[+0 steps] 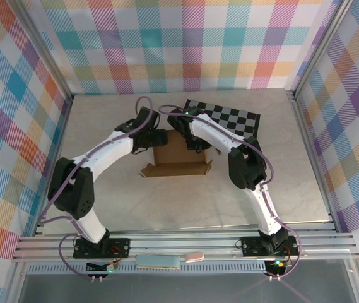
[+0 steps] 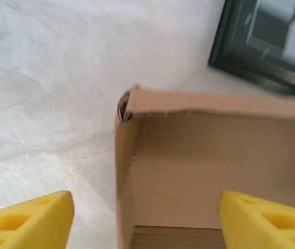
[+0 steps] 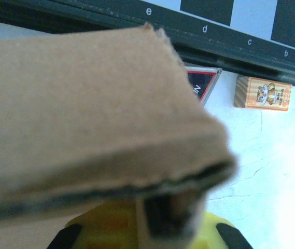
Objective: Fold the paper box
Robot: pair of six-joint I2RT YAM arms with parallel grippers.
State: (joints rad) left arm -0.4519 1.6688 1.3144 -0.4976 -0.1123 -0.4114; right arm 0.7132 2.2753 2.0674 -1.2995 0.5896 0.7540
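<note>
At table centre, between the two arms, the paper box [image 1: 178,158] lies as a shallow open tray with its walls partly raised and a loose flap with tabs along the near edge. It sits just in front of the checkered board [image 1: 226,117].

The step in hand looks like setting up the side and back walls. The left gripper [image 2: 147,223] has its jaws wide, one yellow fingertip over the table outside the box and the other over the box floor, straddling the left wall near the far-left corner. It touches no cardboard. The right gripper [image 3: 147,228] is closed, and the right wrist view suggests it pinches the doubled edge of a raised wall on the box's far-right side.

The next move probably calls for the left gripper to close on or press the left wall so the corner locks, while the right one holds its wall upright. That far-left corner gapes a little, so its tab likely needs seating.

Hard to make out:
- Both arms cover the box's far edge in the top view, so the wall state there is unclear.
- Cardboard blocks most of the right wrist view and is blurred, and the exact contact at the pads is hidden.
- A small wooden block [image 3: 264,94] and a red-and-black item [image 3: 204,83] sit by the board; the item is cut off and can't be identified.
</note>
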